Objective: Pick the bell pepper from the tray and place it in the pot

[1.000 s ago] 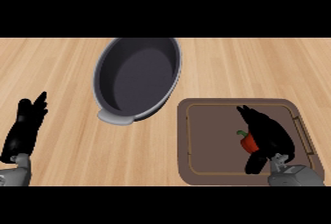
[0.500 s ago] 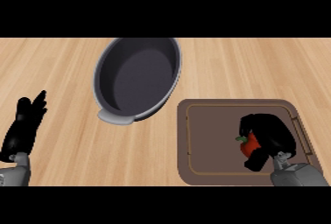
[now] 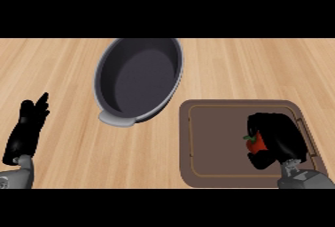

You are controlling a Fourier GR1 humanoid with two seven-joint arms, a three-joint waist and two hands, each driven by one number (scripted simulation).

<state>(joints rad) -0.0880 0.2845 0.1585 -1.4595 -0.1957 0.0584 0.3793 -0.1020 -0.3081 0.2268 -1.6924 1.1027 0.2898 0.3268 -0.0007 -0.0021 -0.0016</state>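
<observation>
Head view: right hand [image 3: 278, 135] sits over the brown tray [image 3: 216, 146] at the near right, fingers curled round the red bell pepper [image 3: 256, 143], which shows only at the hand's left edge, within the tray's bounds; whether it rests on the tray cannot be told; dark pot [image 3: 138, 77] lies on the wooden surface [image 3: 65, 66] to the far left of the tray, its grey handle [image 3: 116, 119] pointing near; left hand [image 3: 29, 124] rests at the near left, fingers straight, holding nothing.
</observation>
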